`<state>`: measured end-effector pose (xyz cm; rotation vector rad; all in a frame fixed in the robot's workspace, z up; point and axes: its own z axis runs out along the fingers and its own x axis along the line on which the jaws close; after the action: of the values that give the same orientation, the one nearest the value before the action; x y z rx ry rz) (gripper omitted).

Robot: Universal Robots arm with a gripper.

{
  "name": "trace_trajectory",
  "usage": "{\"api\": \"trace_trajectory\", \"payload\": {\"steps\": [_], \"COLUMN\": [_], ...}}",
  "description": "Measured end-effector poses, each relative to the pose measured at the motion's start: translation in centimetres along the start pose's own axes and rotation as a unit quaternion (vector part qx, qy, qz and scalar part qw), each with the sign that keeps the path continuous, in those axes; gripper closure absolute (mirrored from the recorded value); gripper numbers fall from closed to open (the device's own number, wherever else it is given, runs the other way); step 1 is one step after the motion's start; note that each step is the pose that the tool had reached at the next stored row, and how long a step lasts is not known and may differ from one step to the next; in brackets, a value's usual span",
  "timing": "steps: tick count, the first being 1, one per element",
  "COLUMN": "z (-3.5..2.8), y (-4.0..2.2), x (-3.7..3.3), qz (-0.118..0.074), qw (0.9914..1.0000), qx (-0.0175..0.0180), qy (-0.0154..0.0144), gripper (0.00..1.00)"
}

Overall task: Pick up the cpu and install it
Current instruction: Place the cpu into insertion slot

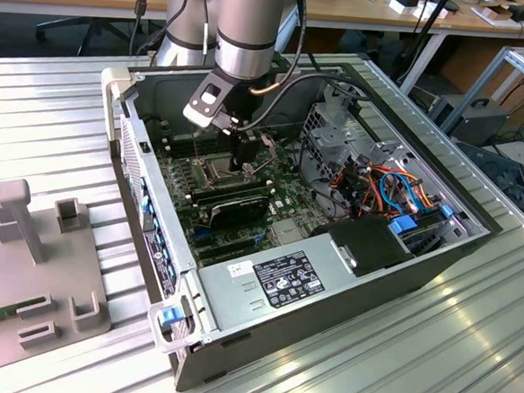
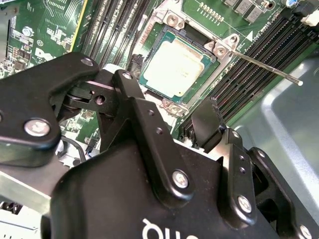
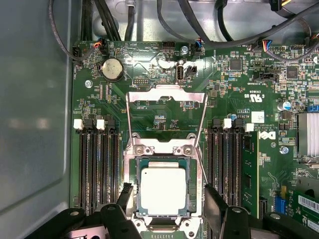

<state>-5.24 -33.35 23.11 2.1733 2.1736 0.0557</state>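
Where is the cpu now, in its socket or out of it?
In. The cpu lies flat inside the socket frame; the hinged plate is swung open, not closed over it.

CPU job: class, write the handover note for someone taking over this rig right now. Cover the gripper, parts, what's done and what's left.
Gripper: open, fingers either side of the socket, apart from the cpu.
Cpu: lying flat in the socket on the motherboard.
Done: cpu picked and seated, as far as shows.
Left: load plate is swung open and the lever is unlatched, so the socket is not closed.
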Motion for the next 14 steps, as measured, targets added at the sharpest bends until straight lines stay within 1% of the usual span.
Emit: {"api": "trace_trajectory", "payload": {"steps": [7, 8, 9, 10, 14], "z": [-0.02, -0.02, -0.02, -0.02, -0.03], "y": [0.0, 0.0, 0.0, 0.0, 0.0], "x": [0.0, 0.0, 0.0, 0.0, 0.0], "qz": [0.0, 0.0, 0.0, 0.0, 0.0], "qw": [1.0, 1.0, 1.0, 1.0, 1.0], "qx": [0.0, 0.0, 0.0, 0.0, 0.0], "qy": [0.0, 0.0, 0.0, 0.0, 0.0], "gripper": [0.32, 0.34, 0.4, 0.4, 0.65]}}
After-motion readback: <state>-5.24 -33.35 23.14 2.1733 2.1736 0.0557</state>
